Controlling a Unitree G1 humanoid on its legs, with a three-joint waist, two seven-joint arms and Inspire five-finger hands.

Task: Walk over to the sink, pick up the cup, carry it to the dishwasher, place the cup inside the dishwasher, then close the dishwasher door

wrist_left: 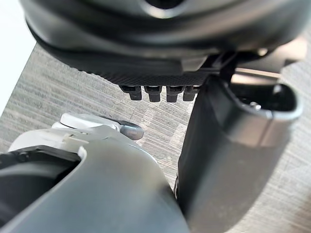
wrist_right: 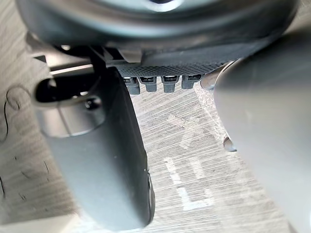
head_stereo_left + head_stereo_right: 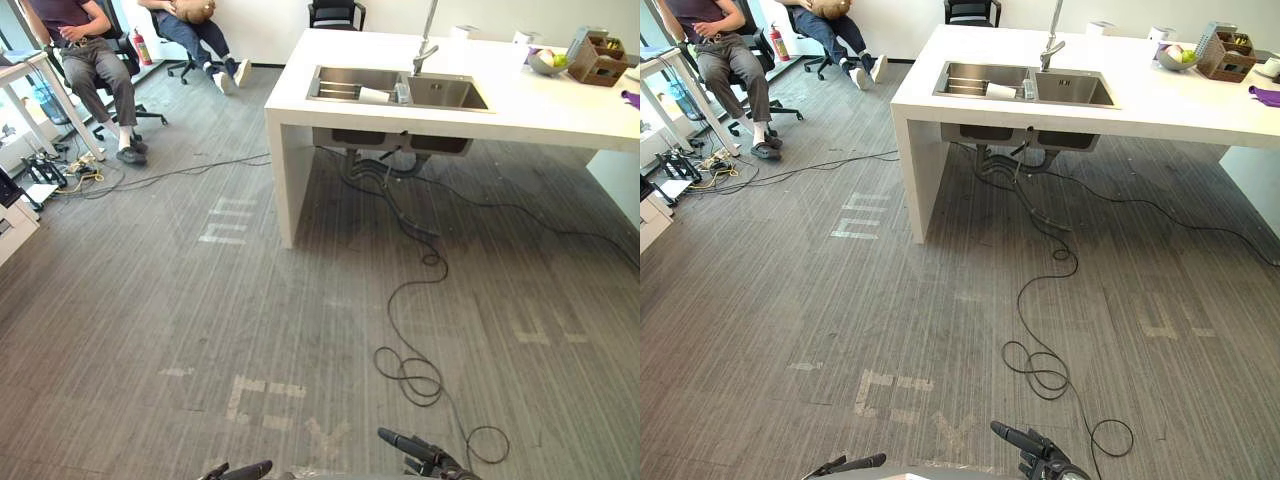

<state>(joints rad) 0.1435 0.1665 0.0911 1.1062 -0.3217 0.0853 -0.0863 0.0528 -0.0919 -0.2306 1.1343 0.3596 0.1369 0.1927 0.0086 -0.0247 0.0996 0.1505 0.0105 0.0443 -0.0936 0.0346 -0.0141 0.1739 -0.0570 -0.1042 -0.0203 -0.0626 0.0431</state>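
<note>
A white cup (image 3: pixel 375 95) lies in the steel double sink (image 3: pixel 440 93) set in a white counter island (image 3: pixel 300 100) far ahead. A tall faucet (image 3: pixel 426 45) stands behind the sink. My left hand (image 3: pixel 245 470) and right hand (image 3: pixel 420 452) hang low at the near edge of the view, far from the sink. Both hold nothing. In the wrist views the left hand's fingers (image 1: pixel 155 92) and the right hand's fingers (image 2: pixel 160 83) are straight over the grey floor.
A black cable (image 3: pixel 420 375) coils on the carpet between me and the island. Two people (image 3: pixel 95 55) sit on office chairs at the far left, by a desk (image 3: pixel 20 70). A fruit bowl (image 3: pixel 546 62) and a wooden box (image 3: pixel 598 62) stand on the counter.
</note>
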